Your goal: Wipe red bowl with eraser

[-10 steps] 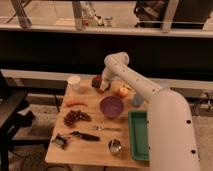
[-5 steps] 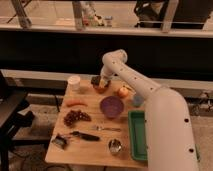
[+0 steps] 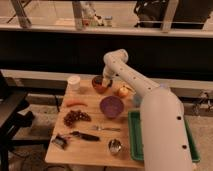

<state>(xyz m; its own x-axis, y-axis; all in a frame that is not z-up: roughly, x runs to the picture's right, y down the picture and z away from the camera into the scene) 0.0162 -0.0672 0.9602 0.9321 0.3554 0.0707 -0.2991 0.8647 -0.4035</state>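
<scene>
1. Red bowl (image 3: pixel 99 85) stands at the far edge of the table (image 3: pixel 92 148), between the white cup (image 3: pixel 74 82) and the apple (image 3: pixel 123 91), just behind the purple bowl (image 3: pixel 111 106).
2. Gripper (image 3: pixel 106 81) is down at the right half of the red bowl, at or just inside the rim. Jaws are closed.
3. Eraser cannot be made out anywhere on the table. It is judged to be pinched in the closed jaws, but this is not confirmed by sight.
4. Change over the last second: the gripper first hung above and a little right of the red bowl, leaving most of the dark inside exposed. It then shifted sideways over the bowl, and it now sits low enough to cover part of the inside.
5. Meaning for the task: the approach looks finished and the wipe is judged to be at its start or just under way. Contact with the inner surface cannot be confirmed.
6. Unchanged from the earlier frame: the red bowl has not shifted, and the purple bowl, cup and apple lie as before — only the arm has moved
</scene>
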